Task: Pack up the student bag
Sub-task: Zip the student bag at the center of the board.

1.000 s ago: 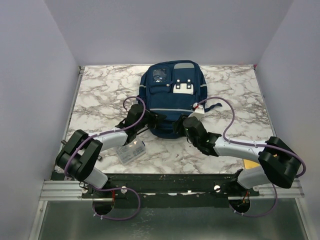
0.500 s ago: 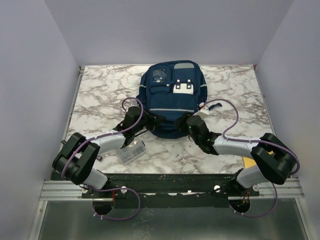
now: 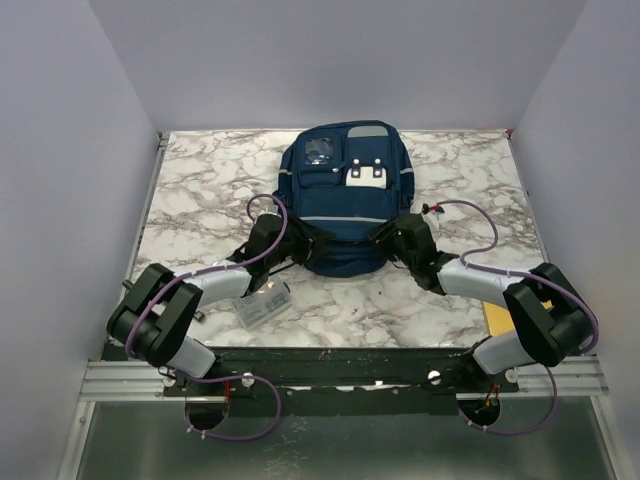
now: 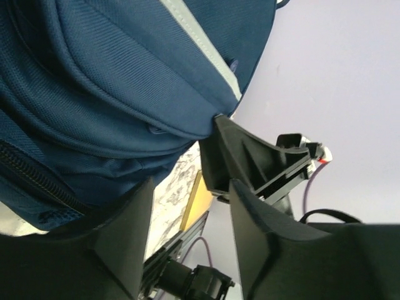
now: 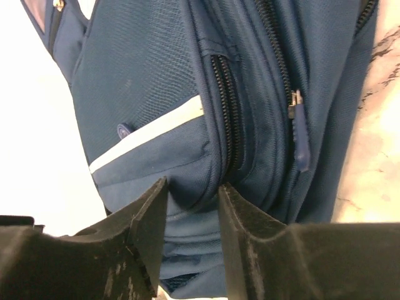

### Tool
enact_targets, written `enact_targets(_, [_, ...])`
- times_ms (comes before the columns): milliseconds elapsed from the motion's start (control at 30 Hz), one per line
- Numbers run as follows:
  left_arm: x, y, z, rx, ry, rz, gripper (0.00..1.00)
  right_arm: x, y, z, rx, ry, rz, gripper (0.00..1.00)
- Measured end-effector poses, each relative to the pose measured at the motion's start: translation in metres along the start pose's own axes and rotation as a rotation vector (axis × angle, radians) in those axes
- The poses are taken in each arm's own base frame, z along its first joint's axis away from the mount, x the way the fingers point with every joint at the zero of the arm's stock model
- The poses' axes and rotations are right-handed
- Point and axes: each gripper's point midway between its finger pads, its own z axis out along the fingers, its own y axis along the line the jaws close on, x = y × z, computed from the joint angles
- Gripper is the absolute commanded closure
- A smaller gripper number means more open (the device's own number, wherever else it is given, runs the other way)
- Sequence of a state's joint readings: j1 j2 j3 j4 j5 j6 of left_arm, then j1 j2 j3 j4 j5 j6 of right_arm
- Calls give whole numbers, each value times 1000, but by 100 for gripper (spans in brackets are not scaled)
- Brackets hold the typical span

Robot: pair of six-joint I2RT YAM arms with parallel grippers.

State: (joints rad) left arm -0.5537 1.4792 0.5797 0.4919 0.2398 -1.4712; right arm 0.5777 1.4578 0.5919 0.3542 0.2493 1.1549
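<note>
The left jaws have just opened halfway and hold nothing, while the right jaws pinch the student bag (image 3: 345,190) at its lower right edge, so packing seems not started.

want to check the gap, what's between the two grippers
The near end of the bag lies between the left gripper and the right gripper; the top view shows it.

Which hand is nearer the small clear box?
Left. The left hand is at the near-left corner of the bag, just beyond the box. The right hand is at the near-right corner, clearly farther away.
</note>
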Motion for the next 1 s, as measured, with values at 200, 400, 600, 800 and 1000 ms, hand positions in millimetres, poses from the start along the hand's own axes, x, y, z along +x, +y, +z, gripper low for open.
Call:
enact_targets(200, [0,14,6,-35,26,-2,30,-1,-1,1,22,46,36,100])
enact_targets(400, [-5,16,23,-56,41,-11,31,-2,15,-8,-32,83,71,100])
enact_targets(600, [-18,6,27,-41,8,-5,44,-3,21,-11,-55,98,88,100])
enact_targets(800, [-32,14,36,-67,-22,-4,47,-4,28,-14,-84,102,86,100])
enact_targets(1000, [-33,15,41,-75,-25,-38,38,-2,29,-15,-99,112,77,100])
